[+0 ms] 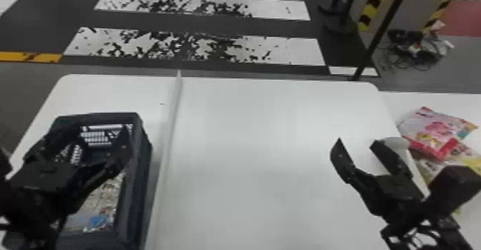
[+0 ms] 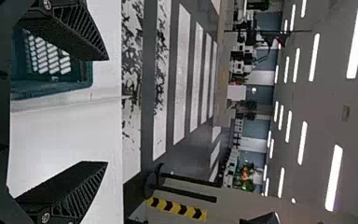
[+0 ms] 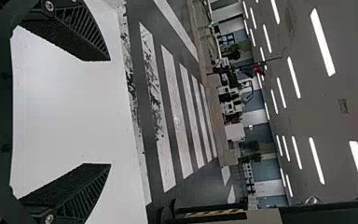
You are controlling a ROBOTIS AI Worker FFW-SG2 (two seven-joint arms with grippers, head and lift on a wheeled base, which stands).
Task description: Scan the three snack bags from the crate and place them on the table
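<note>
In the head view, my left gripper [image 1: 102, 131] is open above the dark blue crate [image 1: 137, 195] on the left. A silvery snack bag [image 1: 103, 197] with a blue patch lies inside, partly hidden by that arm. On the right, my open right gripper [image 1: 356, 142] is over the white table [image 1: 257, 152], nothing between its fingers. Beyond it, a pink and red snack bag [image 1: 433, 129] overlaps a yellowish one [image 1: 469, 156]. The left wrist view shows my left gripper [image 2: 107, 111] apart, with the crate [image 2: 51, 88] past one finger; my right gripper [image 3: 110, 112] is likewise apart.
A thin raised white divider [image 1: 168, 142] runs between the crate and the table's middle. Behind the right gripper stands a pale rounded object [image 1: 396, 143], near the bags on the adjoining white surface [image 1: 397, 104]. Black posts and cables are on the floor beyond.
</note>
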